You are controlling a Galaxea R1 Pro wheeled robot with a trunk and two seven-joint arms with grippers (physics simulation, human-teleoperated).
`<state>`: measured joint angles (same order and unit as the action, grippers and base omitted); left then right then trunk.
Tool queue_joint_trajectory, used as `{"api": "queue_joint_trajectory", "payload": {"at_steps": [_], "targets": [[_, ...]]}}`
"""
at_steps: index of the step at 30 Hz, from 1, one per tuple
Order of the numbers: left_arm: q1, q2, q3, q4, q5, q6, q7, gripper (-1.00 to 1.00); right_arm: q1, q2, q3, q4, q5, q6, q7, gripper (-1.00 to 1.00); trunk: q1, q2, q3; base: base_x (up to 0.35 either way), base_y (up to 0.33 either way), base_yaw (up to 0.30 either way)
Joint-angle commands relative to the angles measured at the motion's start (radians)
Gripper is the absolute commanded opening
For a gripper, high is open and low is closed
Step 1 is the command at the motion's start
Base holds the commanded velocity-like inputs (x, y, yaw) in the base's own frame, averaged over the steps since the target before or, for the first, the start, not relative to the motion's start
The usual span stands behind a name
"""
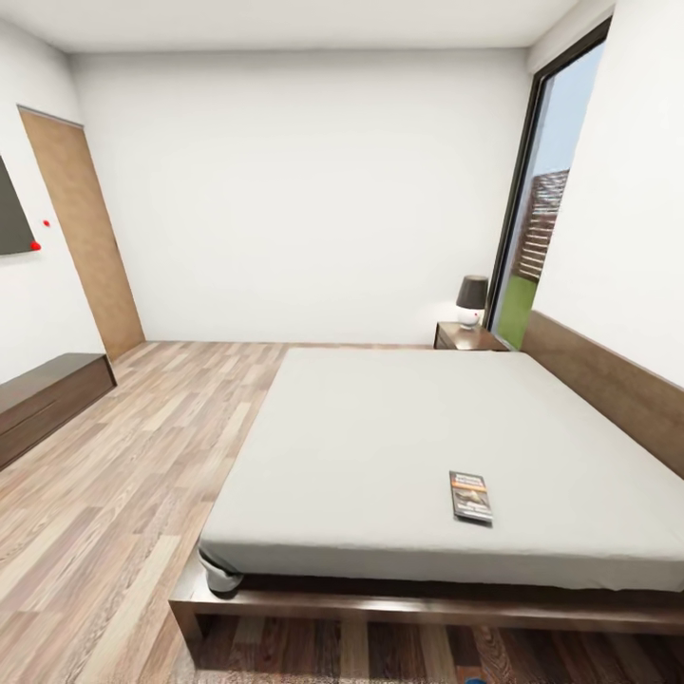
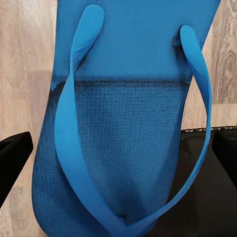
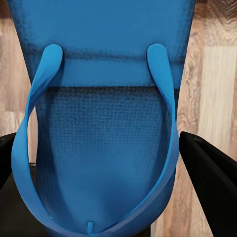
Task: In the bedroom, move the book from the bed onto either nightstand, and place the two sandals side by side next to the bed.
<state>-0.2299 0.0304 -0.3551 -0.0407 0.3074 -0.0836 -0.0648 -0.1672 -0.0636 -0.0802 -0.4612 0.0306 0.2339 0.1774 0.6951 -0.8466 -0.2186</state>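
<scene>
Your left gripper (image 2: pixel 118 163) has a bright blue sandal (image 2: pixel 123 113) lying between its two black fingers (image 2: pixel 15 158), one finger at each long edge of the sole; whether the pads actually press the edges you cannot tell from the left wrist view. Wood-plank floor (image 2: pixel 24 64) shows on both sides of the sole. Your right gripper (image 3: pixel 106 168) frames the second sandal (image 3: pixel 103 123) the same way, with a dark finger (image 3: pixel 210 182) just beside one edge of the sole and the toe strap looping toward the camera; grip or mere straddle, again you cannot tell. Planks (image 3: pixel 212 74) run past both sides there too.

In the head view, the bed (image 1: pixel 418 603) lies straight ahead, its dark wooden frame edge nearest you and the pale mattress set back from it. The book (image 1: pixel 470 496) lies flat on the mattress near that front edge, right of centre. A nightstand (image 1: pixel 464 336) carrying a lamp (image 1: pixel 471 300) sits at the far side of the bed, by the headboard (image 1: pixel 608 385) and the tall window (image 1: pixel 537 218). To the left of the bed a wide strip of open floor (image 1: pixel 133 475) runs back to a wooden door (image 1: pixel 85 237), bounded by a long dark dresser (image 1: pixel 47 399) against the left wall.
</scene>
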Motion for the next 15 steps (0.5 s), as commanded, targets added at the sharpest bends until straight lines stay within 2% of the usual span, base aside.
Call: {"api": "queue_joint_trajectory", "payload": {"at_steps": [1,15], "targets": [[-0.001,0.0,-0.008,0.001,0.009,-0.002,0.001,-1.0,0.0,0.001,-0.007,-0.002,0.003,0.006,0.008,-1.0,0.004,-0.008,-0.006,0.0,0.0,0.0],[-0.016,0.002,-0.01,-0.002,0.009,0.013,-0.001,-1.0,0.0,-0.001,-0.011,-0.002,-0.001,0.013,0.014,-1.0,0.058,-0.106,-0.073,0.0,0.0,0.0]]}}
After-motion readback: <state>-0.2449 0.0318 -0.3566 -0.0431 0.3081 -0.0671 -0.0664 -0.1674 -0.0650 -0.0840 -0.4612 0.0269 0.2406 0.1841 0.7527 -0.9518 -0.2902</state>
